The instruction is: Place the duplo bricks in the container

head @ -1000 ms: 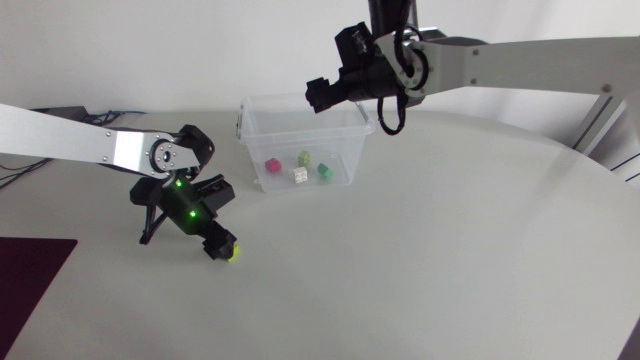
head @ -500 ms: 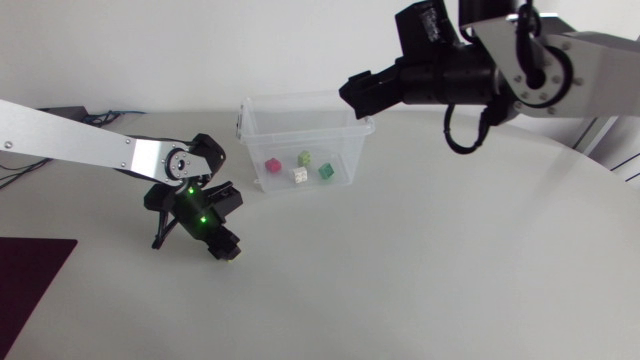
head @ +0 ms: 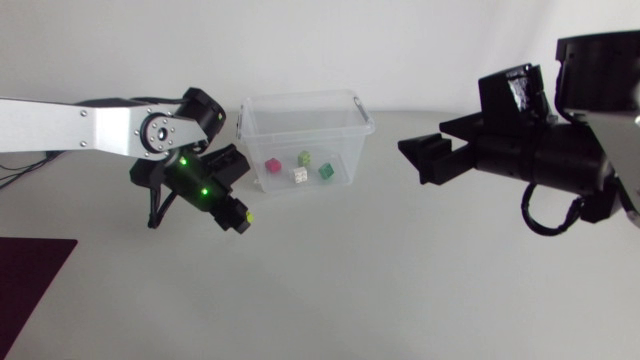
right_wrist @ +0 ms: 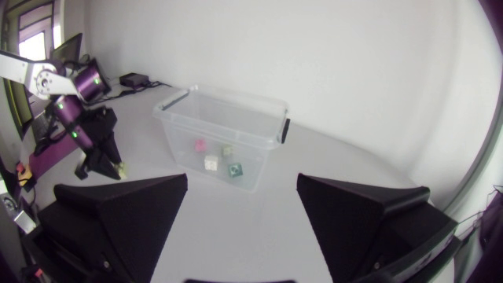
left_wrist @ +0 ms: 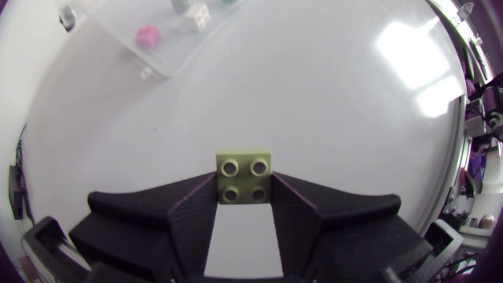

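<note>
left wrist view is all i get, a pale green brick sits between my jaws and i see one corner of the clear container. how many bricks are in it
observer: Four in the container: a pink brick, a light green brick, a white brick and a dark green brick.
operator: where is the right arm
observer: The right arm is out to the container's right, jaws open and empty, pointing towards it.
operator: is there a lid
observer: No lid, the top is open. Your pale green brick is left of the container, not over it.
</note>
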Robot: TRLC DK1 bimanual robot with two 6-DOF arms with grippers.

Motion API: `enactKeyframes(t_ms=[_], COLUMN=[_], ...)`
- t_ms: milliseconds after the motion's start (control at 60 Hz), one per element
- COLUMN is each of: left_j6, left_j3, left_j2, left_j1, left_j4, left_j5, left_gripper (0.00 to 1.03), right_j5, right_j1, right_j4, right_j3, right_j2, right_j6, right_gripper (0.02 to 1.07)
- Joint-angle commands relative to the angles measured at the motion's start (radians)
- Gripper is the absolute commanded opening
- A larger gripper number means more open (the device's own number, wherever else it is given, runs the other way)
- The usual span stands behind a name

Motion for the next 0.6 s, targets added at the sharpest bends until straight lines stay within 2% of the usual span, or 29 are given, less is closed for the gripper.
enactKeyframes(t_ms=[0, 183, 333, 383, 483, 583], left_j6=[-0.033, -0.079, -0.134, -0.141, -0.168, -0.180], left_j3=[0.066, 0.179, 0.254, 0.267, 0.291, 0.333], left_j2=[-0.041, -0.025, 0.007, 0.016, 0.031, 0.074], left_j1=[-0.013, -0.011, 0.001, -0.002, -0.007, -0.007], left_j4=[-0.008, 0.046, 0.155, 0.176, 0.284, 0.333], left_j5=[0.017, 0.060, 0.103, 0.104, 0.104, 0.104], left_gripper=[0.36, 0.37, 0.37, 0.37, 0.39, 0.40], right_j5=[0.017, 0.051, 0.079, 0.095, 0.152, 0.191], right_j1=[-0.018, -0.023, -0.021, -0.020, 0.000, 0.009], right_j4=[0.002, 0.014, 0.009, 0.008, 0.012, 0.044], right_j3=[-0.077, -0.169, -0.210, -0.224, -0.278, -0.336], right_j2=[-0.049, -0.103, -0.132, -0.134, -0.161, -0.221], right_j6=[0.002, -0.012, -0.026, -0.033, -0.047, -0.041], right_gripper=[1.02, 1.02, 1.02, 1.02, 1.02, 1.02])
